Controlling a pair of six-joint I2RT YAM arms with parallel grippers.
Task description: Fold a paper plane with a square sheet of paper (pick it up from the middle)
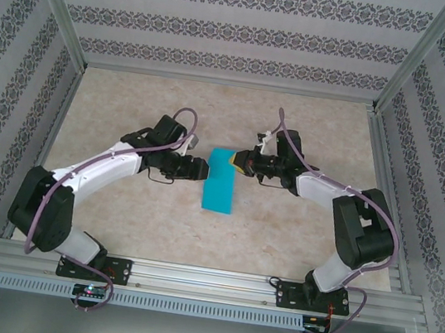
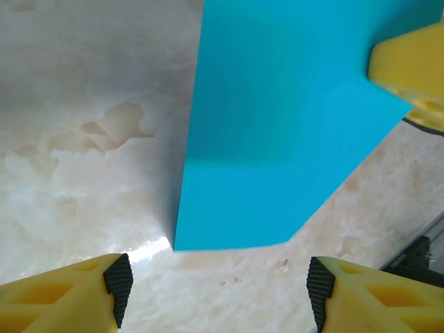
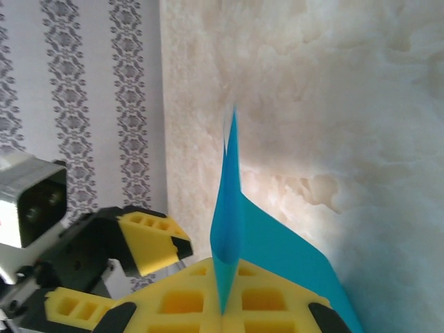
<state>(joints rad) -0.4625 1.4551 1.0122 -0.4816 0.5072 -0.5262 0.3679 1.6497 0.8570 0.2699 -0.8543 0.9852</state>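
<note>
Right fingers (image 3: 184,302) clenched on the folded sheet of paper (image 1: 220,180); left fingers (image 2: 62,298) released, just beside it. Hold the pinch firm, keep sheet raised off bench (image 2: 69,139) for left fingers to grip.

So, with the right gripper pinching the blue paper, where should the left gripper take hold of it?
Probably the free edge of the blue paper facing the left gripper, coming in well above the table from the left. That edge lies just ahead of its open fingers, while the right gripper is shut on the far side, holding it raised there.
</note>
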